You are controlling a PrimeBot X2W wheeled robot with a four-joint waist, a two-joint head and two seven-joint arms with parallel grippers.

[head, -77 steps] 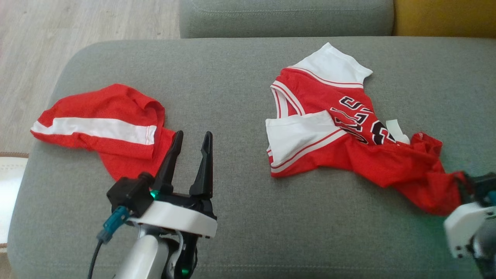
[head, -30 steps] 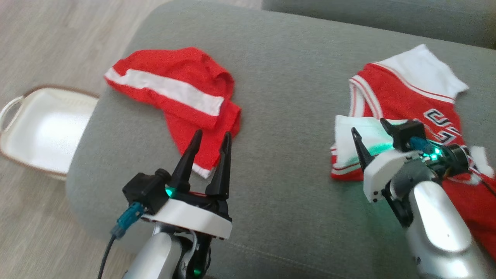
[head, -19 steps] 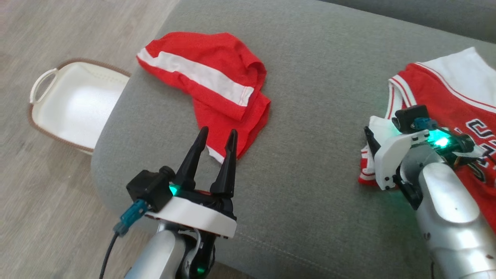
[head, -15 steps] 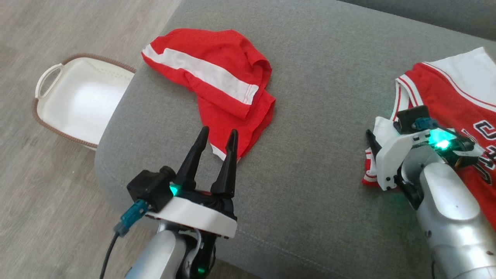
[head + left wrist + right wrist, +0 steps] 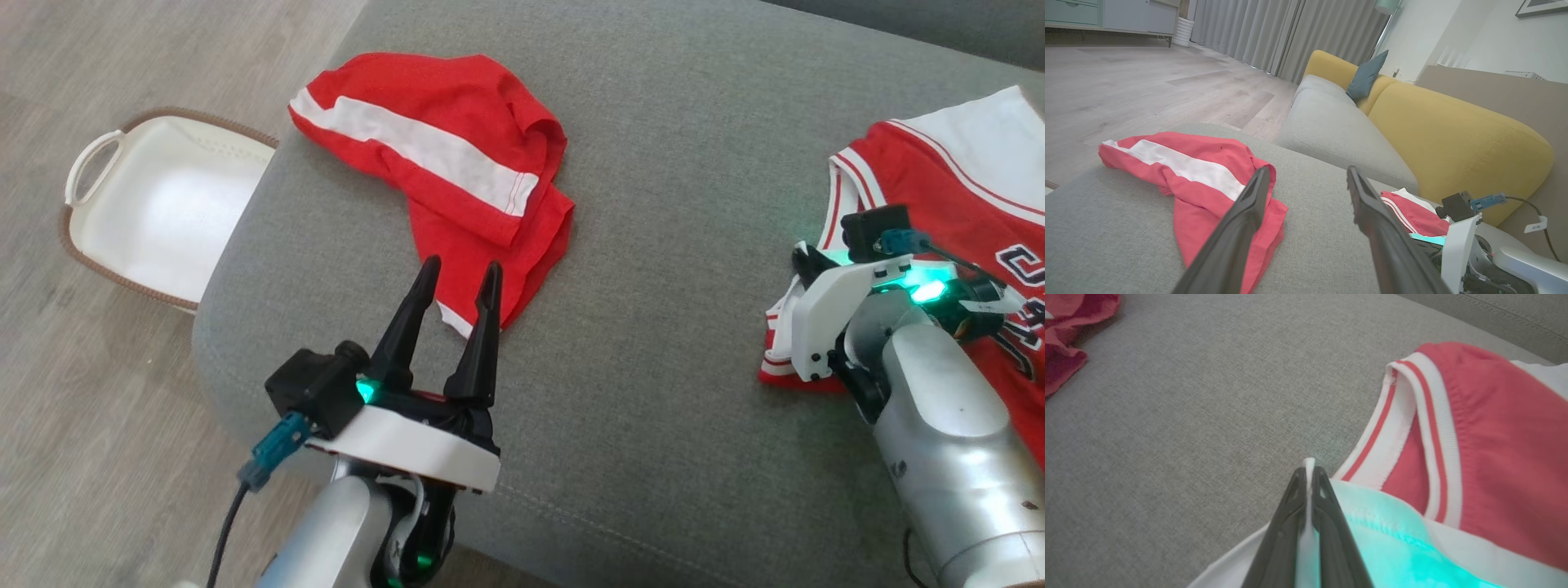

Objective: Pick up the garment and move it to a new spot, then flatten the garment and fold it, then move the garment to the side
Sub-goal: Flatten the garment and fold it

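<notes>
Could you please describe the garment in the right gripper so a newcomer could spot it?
On the grey cushion, look toward the robot's right. The jersey lies there; unlike the other red garment, it bears black lettering and striped white trim.

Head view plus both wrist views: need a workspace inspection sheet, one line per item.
Surface: grey sofa seat, both garments lie on it.
Job's things: red and white jersey, crumpled, at the right.
Clutter: red shorts with a white stripe, rumpled, at the left, apart from the jersey.
Grippers: left gripper open, above the seat by the shorts' hem, holding nothing; right gripper shut on the jersey's white edge.
Cables: left wrist cable with a teal plug, hanging loose; right wrist cable, same plug.
Surroundings: white basket on the wood floor left of the seat; yellow sofa back; grey curtains.
</notes>
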